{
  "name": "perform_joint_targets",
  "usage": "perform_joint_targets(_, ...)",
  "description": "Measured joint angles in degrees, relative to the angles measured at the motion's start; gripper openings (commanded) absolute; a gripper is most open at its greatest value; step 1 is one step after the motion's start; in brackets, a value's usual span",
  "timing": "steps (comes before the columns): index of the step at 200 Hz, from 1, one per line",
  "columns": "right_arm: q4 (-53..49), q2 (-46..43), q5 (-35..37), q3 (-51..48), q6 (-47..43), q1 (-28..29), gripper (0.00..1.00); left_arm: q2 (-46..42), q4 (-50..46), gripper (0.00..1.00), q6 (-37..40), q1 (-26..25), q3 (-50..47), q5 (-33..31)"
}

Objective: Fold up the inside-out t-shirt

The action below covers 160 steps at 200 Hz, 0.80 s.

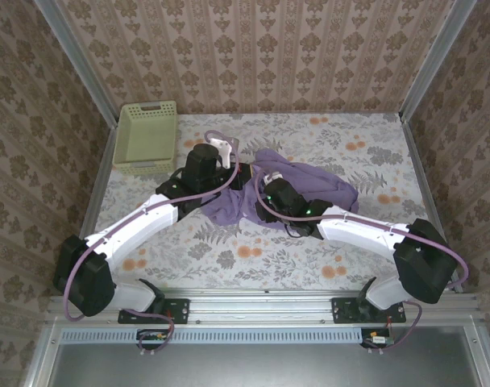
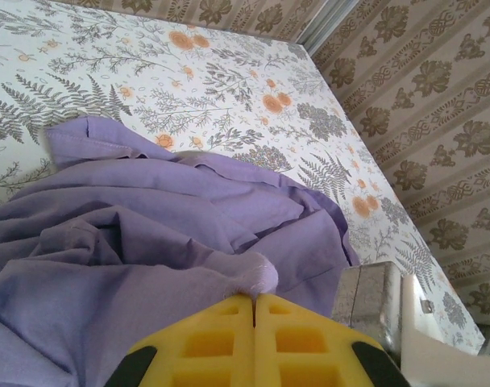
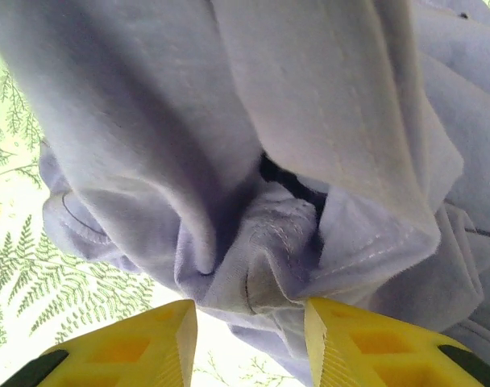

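- My left fingers are pressed together, pinching a nub of the lavender inside-out t-shirt.
- My right fingers stand spread, with a bunched fold of the shirt between them.
- The shirt lies crumpled in the middle of the floral surface.
- Beyond it, a pale green basket sits in the far-left corner.

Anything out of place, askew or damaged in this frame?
Nothing is spilled or damaged. The lavender-purple cotton t-shirt lies bunched in a wrinkled heap mid-table, not spread flat; the left gripper pinches a fold of it. The pale green plastic basket sits apart in the far-left corner.
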Motion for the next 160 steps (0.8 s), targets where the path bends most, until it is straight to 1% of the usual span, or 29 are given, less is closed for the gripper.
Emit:
perform_joint_targets(35,0.6,3.4,2.4,1.7,-1.1,-0.1,0.39,0.0,0.0,0.00,-0.2,0.0,0.0,0.0)
perform_joint_targets(59,0.5,3.4,3.5,1.7,-1.4,-0.1,0.43,0.0,0.0,0.00,-0.2,0.0,0.0,0.0)
perform_joint_targets(77,0.4,3.2,4.3,1.8,-1.5,-0.2,0.50,0.0,0.0,0.00,-0.2,0.0,0.0,0.0)
perform_joint_targets(105,0.4,5.1,4.4,3.2,-1.5,-0.7,0.51,-0.1,0.0,0.00,-0.4,0.0,0.0,0.0)
perform_joint_targets(113,0.4,6.4,4.6,3.9,-1.4,-0.8,0.50,-0.2,0.0,0.00,-0.4,0.0,0.0,0.0)
perform_joint_targets(125,0.3,8.1,5.1,4.7,-1.4,-0.9,0.41,-0.3,0.0,0.00,-0.5,0.0,0.0,0.0)
perform_joint_targets(138,-0.4,9.4,6.1,5.3,-1.3,-0.9,0.36,-0.4,0.0,0.00,-0.7,0.0,0.0,0.0)
perform_joint_targets(160,-1.6,9.4,7.6,5.0,-1.0,-1.0,0.36,-0.5,0.0,0.00,-0.7,0.0,0.0,-0.2)
